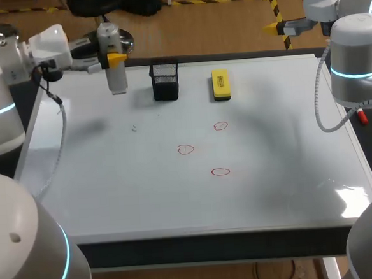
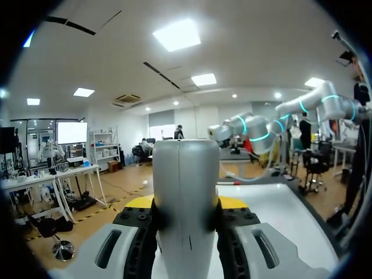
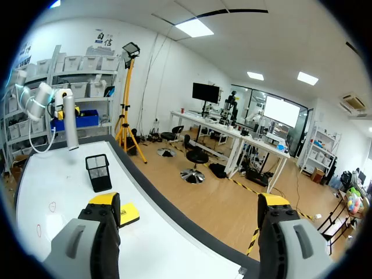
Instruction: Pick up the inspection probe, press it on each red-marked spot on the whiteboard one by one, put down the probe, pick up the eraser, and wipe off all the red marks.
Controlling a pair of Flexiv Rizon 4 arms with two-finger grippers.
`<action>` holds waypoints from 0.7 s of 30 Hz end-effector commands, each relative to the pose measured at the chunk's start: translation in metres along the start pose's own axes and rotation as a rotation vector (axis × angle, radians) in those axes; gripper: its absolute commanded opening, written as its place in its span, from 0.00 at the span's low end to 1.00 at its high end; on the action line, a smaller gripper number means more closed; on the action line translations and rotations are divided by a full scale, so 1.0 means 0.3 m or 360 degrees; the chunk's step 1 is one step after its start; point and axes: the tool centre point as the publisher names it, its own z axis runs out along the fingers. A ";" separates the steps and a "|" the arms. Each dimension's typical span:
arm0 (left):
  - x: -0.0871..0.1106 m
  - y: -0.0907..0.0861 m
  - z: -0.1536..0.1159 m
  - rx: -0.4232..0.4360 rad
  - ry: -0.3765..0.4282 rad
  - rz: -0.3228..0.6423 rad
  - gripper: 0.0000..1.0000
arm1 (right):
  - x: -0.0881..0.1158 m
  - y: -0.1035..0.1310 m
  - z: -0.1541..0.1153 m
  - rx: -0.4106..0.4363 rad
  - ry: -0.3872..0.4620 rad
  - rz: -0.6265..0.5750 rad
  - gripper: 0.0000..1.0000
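My left gripper (image 1: 114, 57) hangs above the whiteboard's (image 1: 112, 183) far left part, shut on the inspection probe (image 1: 115, 71), a pale grey cylinder held upright. In the left wrist view the probe (image 2: 185, 192) fills the gap between the yellow-tipped fingers (image 2: 139, 202). Three red marks (image 1: 220, 125), (image 1: 185, 150), (image 1: 220, 171) lie mid-board. The yellow eraser (image 1: 221, 84) rests at the far edge. My right gripper (image 1: 274, 26) is held beyond the far right corner; its own view shows it (image 3: 189, 203) open with nothing in it, and the probe (image 3: 70, 122) across the board.
A black mesh holder (image 1: 165, 81) stands between the probe and the eraser, also visible from the right wrist as the holder (image 3: 99, 172) near the eraser (image 3: 129, 214). The whiteboard (image 3: 70, 232) stops short of the table's front edge.
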 end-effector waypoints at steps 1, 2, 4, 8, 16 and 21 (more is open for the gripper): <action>0.010 0.038 -0.021 0.0040 0.0010 0.0008 0.00 | -0.001 -0.001 0.001 -0.0001 0.0001 0.0000 1.00; 0.012 0.044 -0.022 0.0043 0.0014 0.0007 0.00 | -0.001 -0.001 0.001 -0.0001 0.0001 0.0000 1.00; 0.015 0.059 -0.025 0.0051 0.0026 0.0012 0.00 | -0.001 -0.001 0.001 -0.0001 0.0001 0.0000 1.00; 0.014 0.087 -0.032 0.0062 0.0036 0.0007 0.00 | -0.001 -0.001 0.001 -0.0001 0.0001 0.0000 1.00; 0.017 0.135 -0.039 0.0058 0.0060 -0.0014 0.00 | -0.001 -0.001 0.001 -0.0001 0.0001 0.0000 1.00; 0.018 0.163 -0.041 0.0062 0.0078 -0.0037 0.00 | -0.001 -0.001 0.001 -0.0001 0.0001 0.0000 1.00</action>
